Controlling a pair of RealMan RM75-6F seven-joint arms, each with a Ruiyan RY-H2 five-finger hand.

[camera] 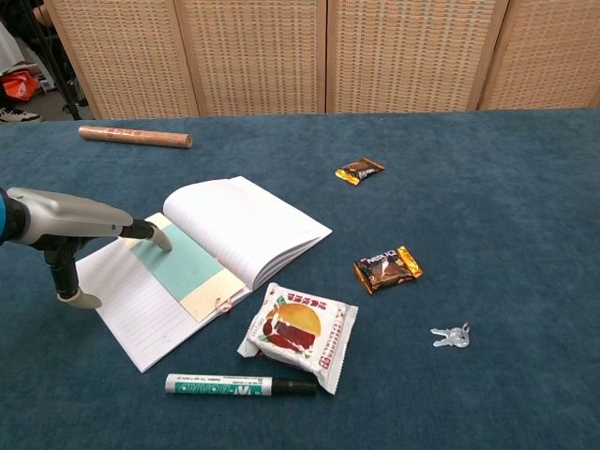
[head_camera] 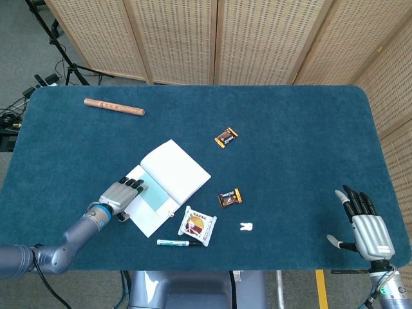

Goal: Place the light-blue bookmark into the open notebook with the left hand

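The open notebook [head_camera: 168,183] [camera: 234,244] lies on the blue table, left of centre. A light-blue bookmark [head_camera: 152,196] [camera: 183,265] lies flat on its left page beside the spine. My left hand [head_camera: 120,196] [camera: 75,227] rests on that page's left part with fingers stretched out and thumb apart, the fingertips [camera: 157,234] touching the bookmark's upper left end; it grips nothing. My right hand [head_camera: 364,225] hovers open near the table's front right corner, seen only in the head view.
A snack packet [camera: 298,333] and a green marker [camera: 240,384] lie in front of the notebook. Two chocolate wrappers [camera: 388,266] [camera: 361,170], small keys [camera: 451,336] and a brown roll [camera: 134,137] at the back left also lie on the table [head_camera: 296,129].
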